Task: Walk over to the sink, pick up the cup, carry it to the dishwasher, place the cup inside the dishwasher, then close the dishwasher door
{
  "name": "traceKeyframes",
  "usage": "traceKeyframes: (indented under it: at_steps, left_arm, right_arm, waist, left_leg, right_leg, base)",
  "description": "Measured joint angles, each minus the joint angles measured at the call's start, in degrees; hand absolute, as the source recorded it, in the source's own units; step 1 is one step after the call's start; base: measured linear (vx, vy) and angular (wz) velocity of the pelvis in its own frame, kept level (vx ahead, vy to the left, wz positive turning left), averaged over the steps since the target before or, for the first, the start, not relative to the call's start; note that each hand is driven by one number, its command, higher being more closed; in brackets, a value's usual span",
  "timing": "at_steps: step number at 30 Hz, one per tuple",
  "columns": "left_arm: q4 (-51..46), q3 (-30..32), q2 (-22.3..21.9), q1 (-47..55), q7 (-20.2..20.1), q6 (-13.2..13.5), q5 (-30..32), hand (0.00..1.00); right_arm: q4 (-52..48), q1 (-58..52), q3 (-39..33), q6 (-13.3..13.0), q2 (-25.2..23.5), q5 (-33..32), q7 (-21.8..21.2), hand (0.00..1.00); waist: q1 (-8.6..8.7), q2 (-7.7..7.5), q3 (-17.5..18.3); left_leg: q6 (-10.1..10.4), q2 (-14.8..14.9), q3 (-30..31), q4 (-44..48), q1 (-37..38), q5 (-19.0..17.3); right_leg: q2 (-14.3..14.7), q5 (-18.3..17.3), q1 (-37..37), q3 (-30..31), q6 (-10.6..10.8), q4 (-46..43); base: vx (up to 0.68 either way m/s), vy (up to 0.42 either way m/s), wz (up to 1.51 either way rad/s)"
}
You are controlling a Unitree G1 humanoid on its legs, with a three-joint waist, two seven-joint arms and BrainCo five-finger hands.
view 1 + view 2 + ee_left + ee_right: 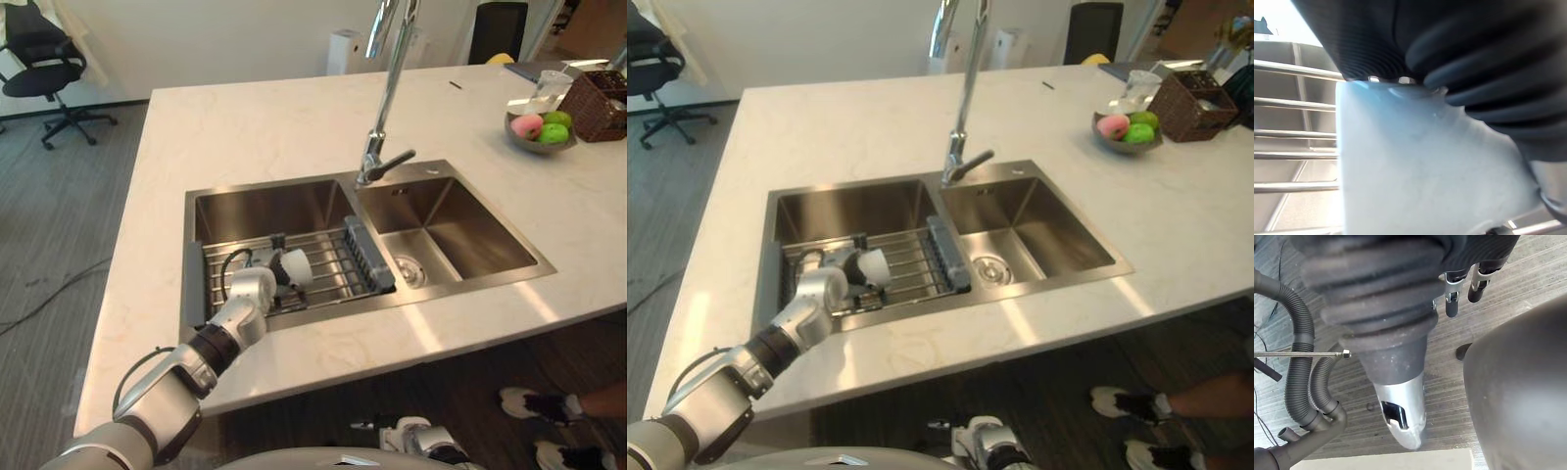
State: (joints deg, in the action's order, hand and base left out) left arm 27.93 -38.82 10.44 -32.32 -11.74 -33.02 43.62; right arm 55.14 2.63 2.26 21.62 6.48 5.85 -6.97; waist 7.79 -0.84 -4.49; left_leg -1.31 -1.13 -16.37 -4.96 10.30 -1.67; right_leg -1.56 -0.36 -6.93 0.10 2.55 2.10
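Note:
A white cup (298, 266) lies on its side on the wire rack (333, 257) in the left basin of the steel sink (201, 211). My left hand (253, 288) reaches down into that basin and sits right against the cup. In the left wrist view the cup (1415, 171) is pressed close under the hand's dark ribbed cover (1459, 54), with the rack's bars beside it. My right hand (1452, 296) hangs low beside my body over the wood floor, fingers relaxed and holding nothing; it also shows below the counter's front edge (416, 436).
A tall faucet (384, 117) stands between the basins; the right basin (446, 235) has a drain. A fruit bowl (541, 130) and a wicker basket (598, 103) sit at the counter's far right. An office chair (44, 69) stands far left. A person's shoes (534, 403) are at lower right.

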Motion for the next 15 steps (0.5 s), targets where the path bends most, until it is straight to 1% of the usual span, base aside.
traceKeyframes:
  at_steps: [4, 6, 7, 9, 10, 11, 12, 13, 14, 15]
  left_arm:
    - [0.9, 0.0, 0.2, 0.0, 1.1, 1.5, -1.1, 1.00]
    - [1.4, -0.1, 0.4, 0.0, 3.8, 2.8, -4.4, 1.00]
    - [1.5, -0.1, 0.5, 0.0, 4.5, 3.1, -5.4, 1.00]
    - [1.3, -0.1, 1.5, 0.0, 7.7, 4.5, -11.0, 1.00]
    - [1.0, -0.1, 1.9, 0.0, 8.2, 4.8, -12.5, 1.00]
    - [-1.0, 0.0, 2.9, 0.3, 8.9, 5.1, -16.4, 1.00]
    - [-2.4, 0.1, 3.5, 0.6, 9.0, 5.3, -18.5, 1.00]
    - [-6.9, 0.7, 5.4, 1.7, 8.8, 5.5, -23.6, 1.00]
    - [-10.1, 1.1, 5.7, 2.5, 9.1, 5.8, -26.7, 1.00]
    - [-12.7, 1.6, 6.3, 3.1, 9.1, 6.0, -28.5, 1.00]
  right_arm:
    - [0.1, 0.0, 1.0, 0.0, 0.4, -1.0, -0.1, 0.00]
    - [0.2, 0.0, 1.3, 0.0, 0.6, -1.1, -0.1, 0.00]
    - [0.2, 0.1, 1.5, 0.0, 0.7, -1.1, -0.1, 0.00]
    - [0.4, 0.4, 1.7, 0.1, 0.7, -1.1, -0.1, 0.00]
    - [0.4, 0.4, 1.7, 0.1, 0.7, -1.1, -0.1, 0.00]
    - [0.4, 0.4, 1.7, 0.1, 0.7, -1.2, 0.0, 0.00]
    - [0.3, 0.4, 1.7, 0.1, 0.8, -1.3, 0.0, 0.00]
    - [0.3, 0.4, 1.8, 0.1, 0.8, -1.5, 0.0, 0.00]
    - [0.3, 0.0, 1.6, 0.2, 0.8, -1.6, 0.0, 0.00]
    - [0.2, -0.3, 1.4, 0.2, 0.8, -1.6, 0.0, 0.00]
  waist:
    - [0.05, 0.30, 0.2]
    - [0.06, 0.54, 0.4]
    - [0.06, 0.59, 0.4]
    - [0.09, 0.68, 0.5]
    - [0.07, 0.68, 0.5]
    - [-0.01, 0.68, 0.5]
    - [-0.08, 0.68, 0.5]
    - [-0.27, 0.68, 0.5]
    - [-0.44, 0.71, 0.5]
    - [-0.73, 0.73, 0.5]
  left_leg:
    - [0.0, -0.1, 0.1, 0.0, -0.1, 0.0]
    - [0.0, -0.2, 0.3, 0.0, -0.1, 0.0]
    - [-0.1, -0.2, 0.3, 0.0, -0.1, 0.0]
    - [-0.1, -0.3, 0.7, 0.0, -0.2, 0.1]
    - [-0.1, -0.3, 0.7, 0.0, -0.3, 0.1]
    - [-0.1, -0.3, 0.8, 0.0, -0.3, 0.1]
    - [-0.1, -0.3, 0.8, 0.0, -0.4, 0.1]
    - [-0.1, -0.3, 1.0, 0.0, -0.5, 0.1]
    - [-0.2, -0.3, 1.3, 0.0, -0.7, 0.2]
    - [-0.1, -0.3, 1.6, 0.0, -1.0, 0.3]
  right_leg:
    - [0.0, 0.3, 0.0, 0.2, 0.1, 0.4]
    - [0.0, 0.3, 0.0, 0.1, 0.1, 0.4]
    - [-0.1, 0.3, -0.1, 0.0, 0.1, 0.5]
    - [-0.1, 0.3, -0.1, -0.4, 0.1, 0.5]
    - [-0.1, 0.3, -0.1, -0.4, 0.1, 0.5]
    - [-0.1, 0.3, -0.1, -0.5, 0.1, 0.6]
    - [-0.2, 0.3, -0.2, -0.6, 0.1, 0.6]
    - [-0.2, 0.3, -0.3, -0.8, 0.1, 0.6]
    - [-0.4, 0.3, -0.2, -0.6, 0.1, 0.6]
    - [-0.4, 0.3, 0.0, -0.7, 0.1, 0.6]
  base:
    - [-0.03, -0.021, -0.03]
    - [-0.01, -0.016, 0.01]
    - [-0.02, -0.033, 0.04]
    - [-0.02, -0.033, 0.07]
    - [-0.02, -0.028, 0.07]
    - [-0.01, -0.021, 0.04]
    - [0.00, -0.032, 0.06]
    - [0.00, -0.026, 0.07]
    - [0.00, -0.023, 0.10]
    - [-0.01, -0.017, 0.15]
